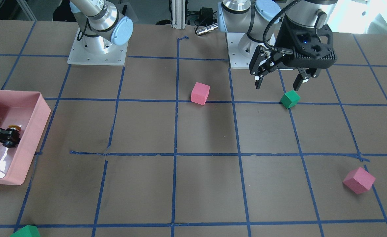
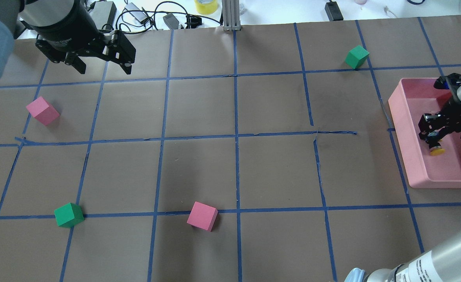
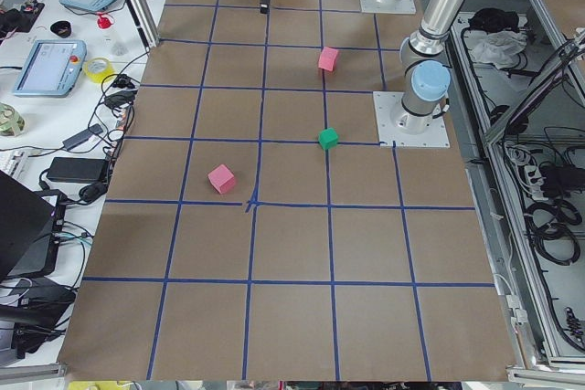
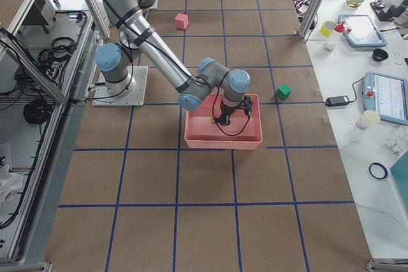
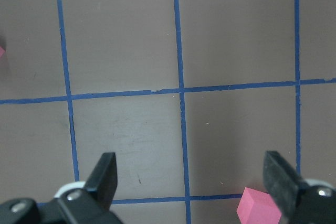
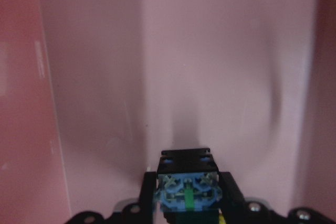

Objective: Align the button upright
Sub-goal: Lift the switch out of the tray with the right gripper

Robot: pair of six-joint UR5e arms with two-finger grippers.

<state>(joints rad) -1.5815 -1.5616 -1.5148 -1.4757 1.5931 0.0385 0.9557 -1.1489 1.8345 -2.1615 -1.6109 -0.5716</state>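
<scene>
The button [image 2: 436, 150] is inside the pink tray [image 2: 407, 145] at the table's right end, its yellow cap sticking out past the fingers. My right gripper [image 2: 433, 137] is closing on it. In the right wrist view the button [image 6: 186, 192] sits between the fingers with its blue-and-green underside facing the camera and its black body behind that. In the front-facing view the yellow cap [image 1: 14, 126] shows beside the right gripper [image 1: 7, 137]. My left gripper [image 2: 105, 70] is open and empty, held above the table near a green cube [image 1: 290, 99]. Its fingers also show in the left wrist view [image 5: 191, 182].
Foam cubes lie on the gridded brown table: pink cubes [image 2: 42, 111] [image 2: 202, 216] and green cubes [image 2: 69, 215] [image 2: 357, 56]. A pink cube's corner [image 5: 257, 208] shows by the left gripper's finger. Cables and tools line the far table edge.
</scene>
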